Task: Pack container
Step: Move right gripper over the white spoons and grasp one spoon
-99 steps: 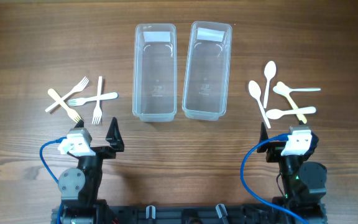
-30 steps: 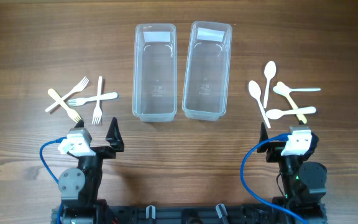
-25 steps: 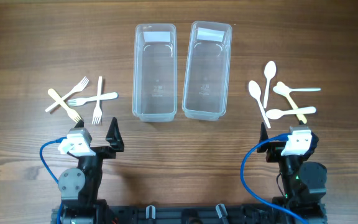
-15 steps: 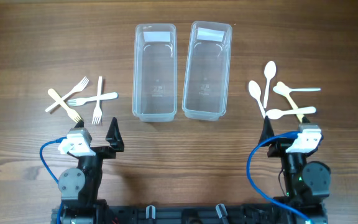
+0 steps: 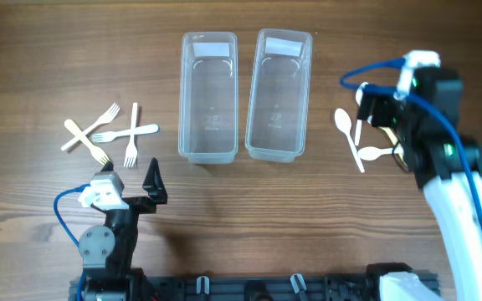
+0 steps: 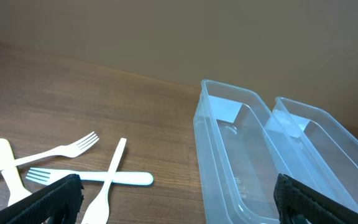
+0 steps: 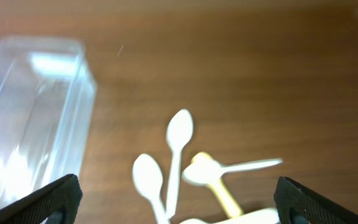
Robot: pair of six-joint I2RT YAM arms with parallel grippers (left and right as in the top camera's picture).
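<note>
Two clear plastic containers stand side by side at the table's middle back, the left container [image 5: 208,96] and the right container [image 5: 279,94]; both are empty. Several white and cream forks [image 5: 107,134] lie crossed at the left, also in the left wrist view [image 6: 73,171]. Several white and cream spoons [image 5: 360,144] lie at the right, also in the right wrist view [image 7: 179,168]. My left gripper [image 5: 152,180] is open and empty near the front left. My right gripper [image 5: 375,107] is open and empty, raised over the spoon pile, hiding part of it.
The table is brown wood. Blue cables loop from both arms. The right arm [image 5: 458,209] stretches from the front right corner up over the right side of the table.
My right arm has risen from its rest pose at the front right and swung forward over the spoons. The left arm, forks, spoons and containers have not moved.
</note>
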